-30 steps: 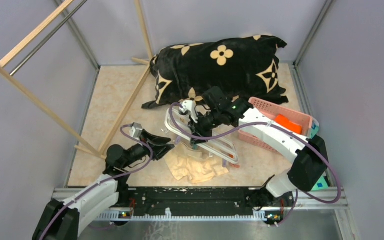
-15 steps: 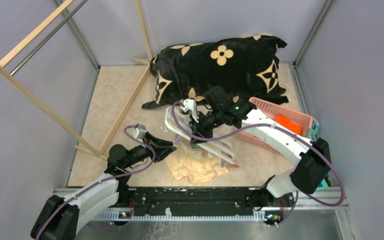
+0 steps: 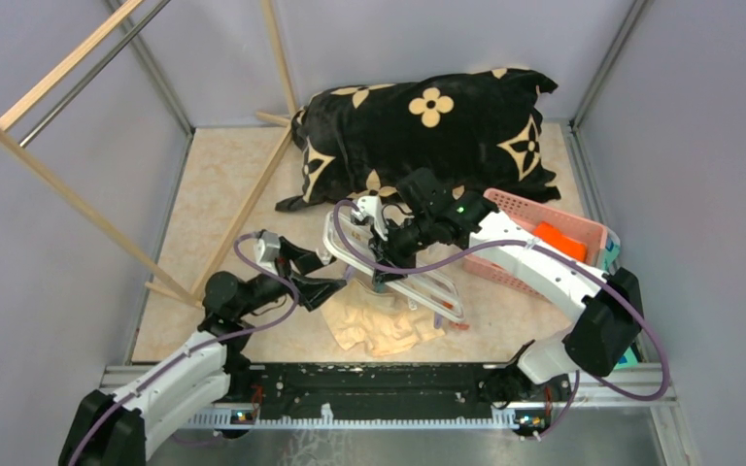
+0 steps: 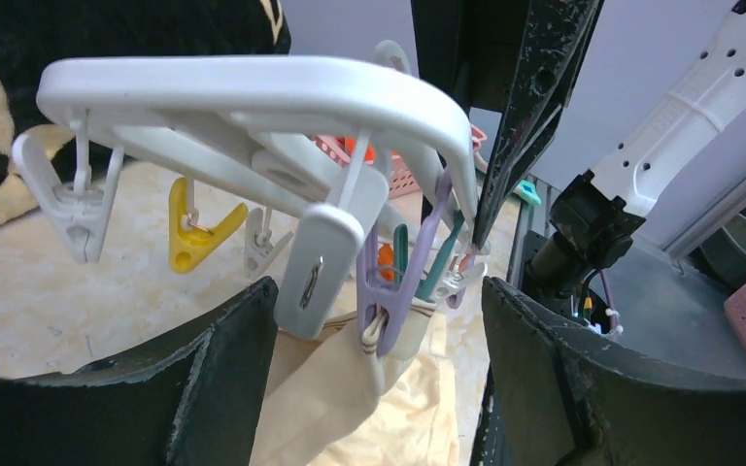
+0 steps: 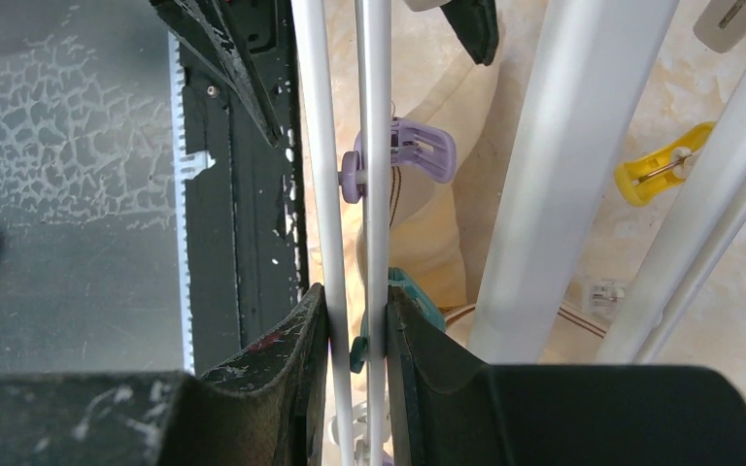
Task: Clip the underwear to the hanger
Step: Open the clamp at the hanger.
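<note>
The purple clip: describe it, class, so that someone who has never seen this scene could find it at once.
In front of the black pillow is the white hanger. Of the clips dangling from it, the purple clip hangs beside a white clip and a teal clip; it is not the only purple one, and it pinches the cream underwear.

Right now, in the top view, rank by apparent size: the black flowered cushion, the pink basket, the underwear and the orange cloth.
1. black flowered cushion
2. pink basket and underwear, about alike; the right arm hides part of the basket, so unranked
3. orange cloth
</note>
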